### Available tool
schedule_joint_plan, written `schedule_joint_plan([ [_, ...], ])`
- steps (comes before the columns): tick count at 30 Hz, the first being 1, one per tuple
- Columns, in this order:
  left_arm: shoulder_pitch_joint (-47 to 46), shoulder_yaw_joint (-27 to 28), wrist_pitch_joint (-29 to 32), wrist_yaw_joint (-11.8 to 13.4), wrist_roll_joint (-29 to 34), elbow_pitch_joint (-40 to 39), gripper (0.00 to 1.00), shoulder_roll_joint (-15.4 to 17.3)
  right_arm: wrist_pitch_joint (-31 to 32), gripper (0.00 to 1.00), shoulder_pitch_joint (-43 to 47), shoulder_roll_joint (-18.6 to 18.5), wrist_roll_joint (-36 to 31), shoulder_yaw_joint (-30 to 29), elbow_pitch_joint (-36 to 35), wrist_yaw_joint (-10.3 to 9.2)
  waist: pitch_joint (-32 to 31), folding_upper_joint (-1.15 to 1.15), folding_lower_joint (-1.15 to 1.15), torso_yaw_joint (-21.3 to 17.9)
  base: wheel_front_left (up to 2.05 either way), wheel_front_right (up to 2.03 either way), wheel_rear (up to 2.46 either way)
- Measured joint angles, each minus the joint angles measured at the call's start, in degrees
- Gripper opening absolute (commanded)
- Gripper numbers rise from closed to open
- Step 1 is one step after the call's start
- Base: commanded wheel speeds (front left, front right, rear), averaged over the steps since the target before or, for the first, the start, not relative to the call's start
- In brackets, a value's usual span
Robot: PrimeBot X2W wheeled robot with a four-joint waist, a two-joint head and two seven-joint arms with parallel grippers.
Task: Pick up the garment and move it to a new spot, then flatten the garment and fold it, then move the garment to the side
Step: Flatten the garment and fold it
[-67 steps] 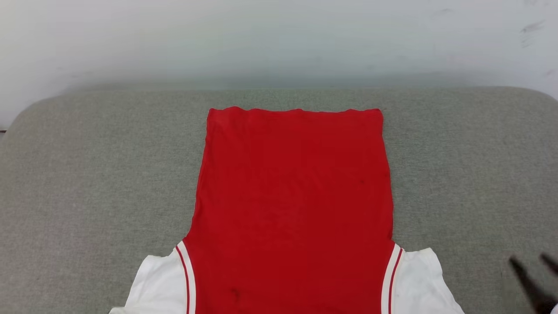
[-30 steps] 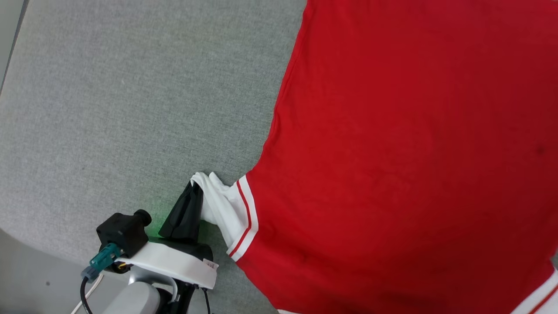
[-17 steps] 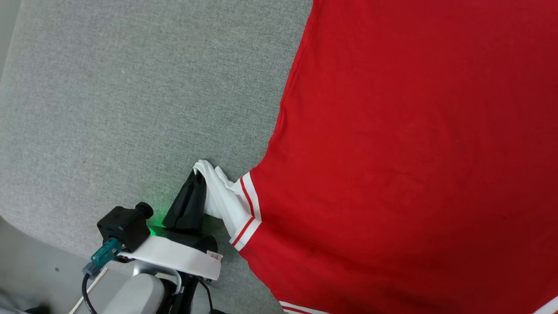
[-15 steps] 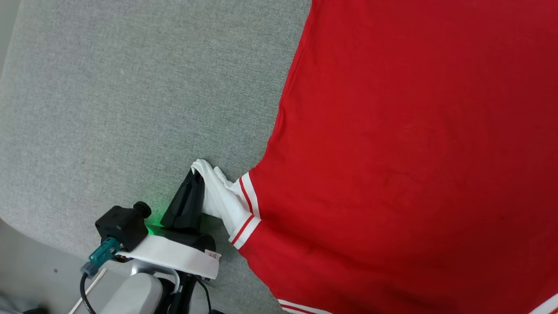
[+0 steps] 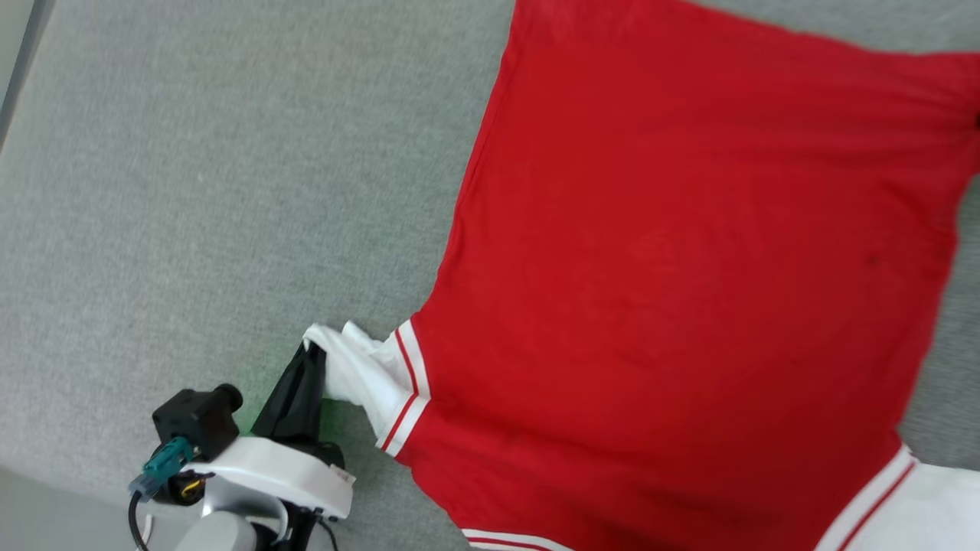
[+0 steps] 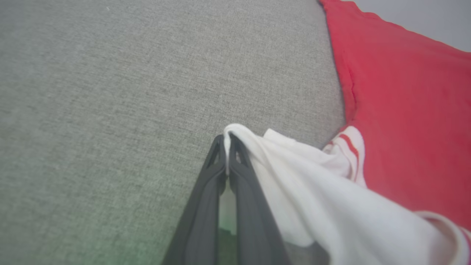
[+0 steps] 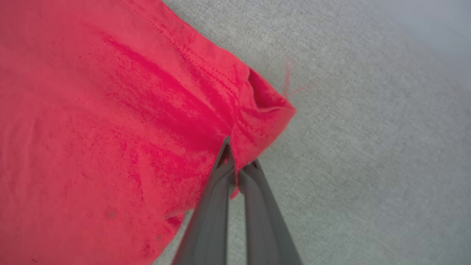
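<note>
You see the garment (image 5: 674, 268) spread flat on the grey fabric worktop (image 5: 191, 191), left fingers (image 6: 204, 198) closed on its bunched white sleeve (image 6: 294, 176) at lower left of the head view, right fingers (image 7: 215, 209) pinched shut on a red hem corner (image 7: 257, 121), fabric puckered there

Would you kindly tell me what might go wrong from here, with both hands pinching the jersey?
1. The left hand pinches only the very edge of the white sleeve, so a pull may slip it free.
2. The right hand grips just the hem corner of the jersey. Lifting could let that corner slide out, or drag and bunch the cloth on the grey cushion.
</note>
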Motion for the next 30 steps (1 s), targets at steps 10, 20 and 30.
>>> schedule_joint_plan([
  [10, 5.1, 1.5, 0.8, 1.3, -1.0, 0.0, 0.00, 2.8, -8.5, 0.00, 13.2, -7.0, 7.7, 3.5, -8.7, 0.00, -8.3, 0.00, -0.01, -4.8, 0.00, 0.00, 0.00],
  [20, 10.8, 2.9, 1.7, 2.8, -2.5, -1.3, 0.00, 4.8, -15.9, 0.00, 36.5, -12.6, 12.0, -0.1, -14.9, 0.00, -15.0, 0.00, -0.02, -9.4, 0.00, 0.00, 0.00],
  [30, 14.0, 3.9, 1.8, 3.8, -3.4, -2.4, 0.00, 6.0, -18.7, 0.00, 57.8, -9.9, 12.8, -4.4, -17.1, 0.00, -18.5, 0.00, -0.02, -13.6, 0.00, 0.00, 0.00],
])
